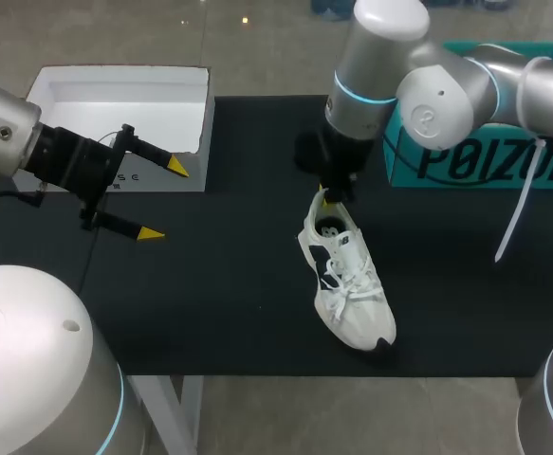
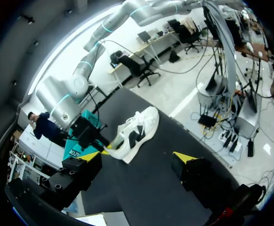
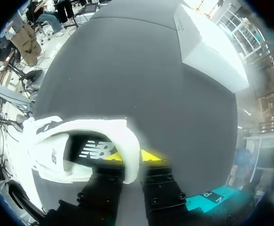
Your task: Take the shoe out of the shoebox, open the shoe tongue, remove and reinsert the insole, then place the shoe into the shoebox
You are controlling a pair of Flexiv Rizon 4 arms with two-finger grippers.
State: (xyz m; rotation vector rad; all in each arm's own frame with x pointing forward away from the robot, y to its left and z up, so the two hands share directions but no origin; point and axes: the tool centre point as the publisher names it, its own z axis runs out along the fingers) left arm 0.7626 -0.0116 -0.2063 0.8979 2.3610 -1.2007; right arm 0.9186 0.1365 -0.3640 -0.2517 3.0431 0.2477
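A white sneaker with dark side panels [image 1: 352, 284] lies on the black table mat, toe toward the front edge and heel toward the back. My right gripper [image 1: 331, 197] comes down on its heel. In the right wrist view the gripper [image 3: 131, 157] is shut on the sneaker's [image 3: 80, 141] heel collar, one yellow tip inside the shoe and one outside. The white shoebox [image 1: 115, 68] stands empty at the back left. My left gripper [image 1: 162, 201] hangs open just in front of it, holding nothing. From the left wrist, the sneaker [image 2: 134, 134] lies ahead of the open gripper [image 2: 137, 157].
A teal box [image 1: 466, 161] stands at the back right behind the right arm. The white shoebox [image 3: 212, 47] shows far ahead of the right gripper. Bare black mat [image 1: 229, 284] stretches between the left gripper and the sneaker.
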